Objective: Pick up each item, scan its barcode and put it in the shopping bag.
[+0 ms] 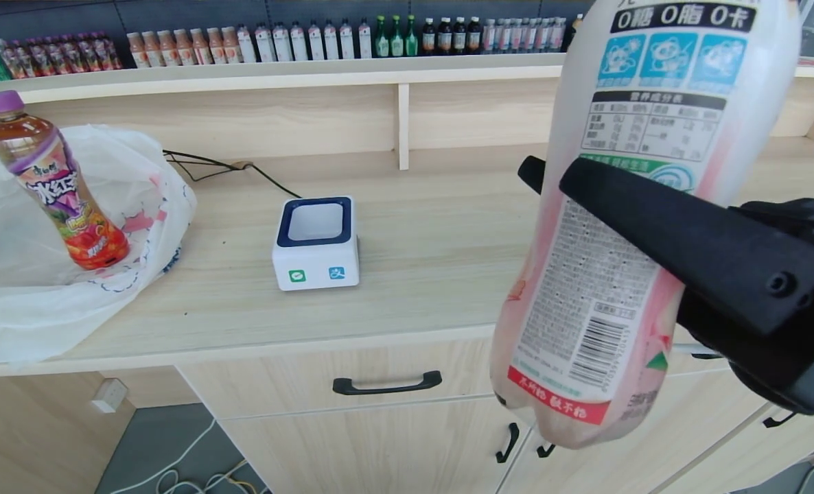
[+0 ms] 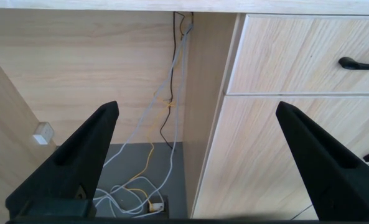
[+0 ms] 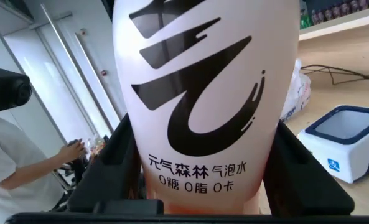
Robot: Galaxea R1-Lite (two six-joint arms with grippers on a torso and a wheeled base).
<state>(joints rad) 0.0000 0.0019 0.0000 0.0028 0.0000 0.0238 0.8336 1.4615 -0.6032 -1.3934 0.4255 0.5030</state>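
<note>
Counter (image 1: 448,226) of pale wood spans the head view, with a row of drink bottles (image 1: 311,41) on the shelf behind it. On its left end lies the white plastic shopping bag (image 1: 9,288), mouth open, with a purple-capped tea bottle (image 1: 57,185) leaning inside it. The pink sparkling water bottle (image 1: 626,274) hangs in the air close to the head camera, right of the scanner (image 1: 316,243) and well apart from the bag, its barcode low on the label. The right gripper (image 1: 548,175) pinches this bottle at mid-body, one black finger on each side. The white, blue-rimmed scanner sits mid-counter. The left gripper (image 2: 196,109) is spread wide, holding nothing, low before the cabinet drawers (image 2: 296,56).
</note>
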